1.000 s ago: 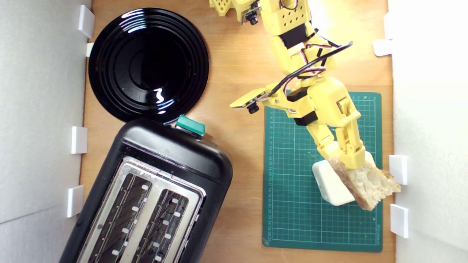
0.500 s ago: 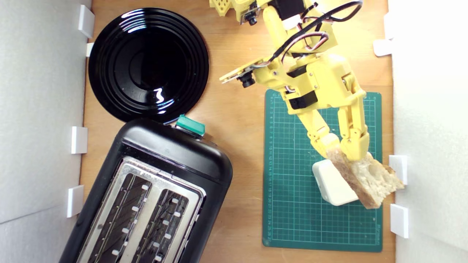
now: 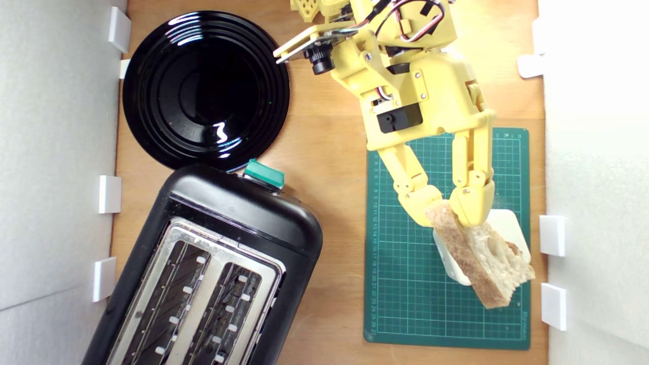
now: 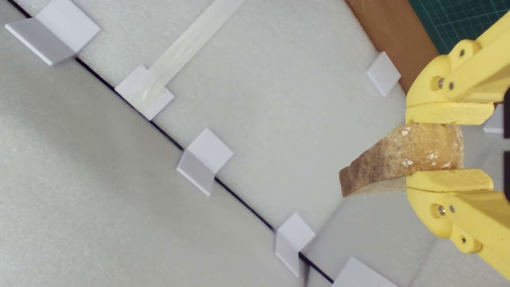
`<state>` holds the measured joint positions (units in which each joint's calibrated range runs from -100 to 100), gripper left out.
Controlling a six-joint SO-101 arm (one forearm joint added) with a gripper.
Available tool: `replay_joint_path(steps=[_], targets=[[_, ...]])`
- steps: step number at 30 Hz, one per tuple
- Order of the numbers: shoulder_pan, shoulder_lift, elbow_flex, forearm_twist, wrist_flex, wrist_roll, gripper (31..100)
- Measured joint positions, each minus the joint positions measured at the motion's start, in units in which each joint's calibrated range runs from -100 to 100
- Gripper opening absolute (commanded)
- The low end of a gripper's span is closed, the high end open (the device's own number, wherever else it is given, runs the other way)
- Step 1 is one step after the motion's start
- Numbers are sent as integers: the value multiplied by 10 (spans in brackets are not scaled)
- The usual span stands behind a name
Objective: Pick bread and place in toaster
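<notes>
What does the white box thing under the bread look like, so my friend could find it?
Find the green cutting mat on the exterior view's right. Near its far right edge lies a cream box with rounded corners. It is smooth and plain, partly hidden beneath the crusty bread held in the yellow pincer.

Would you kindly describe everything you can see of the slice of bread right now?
The bread is a half-oval slice with pale, holey crumb and a brown, floury crust. The yellow gripper pinches it at one end, one fingertip on each face. It is tilted with its crust edge up, above the white box on the green cutting mat, at the exterior view's right. Whether it touches the box cannot be told.
</notes>
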<state>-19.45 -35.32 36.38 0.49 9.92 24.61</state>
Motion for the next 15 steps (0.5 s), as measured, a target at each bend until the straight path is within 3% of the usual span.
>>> replay_joint_path(steps=[11, 15], targets=[[60, 0, -75, -3, 3, 67, 548], [76, 0, -87, 25, 12, 92, 548]])
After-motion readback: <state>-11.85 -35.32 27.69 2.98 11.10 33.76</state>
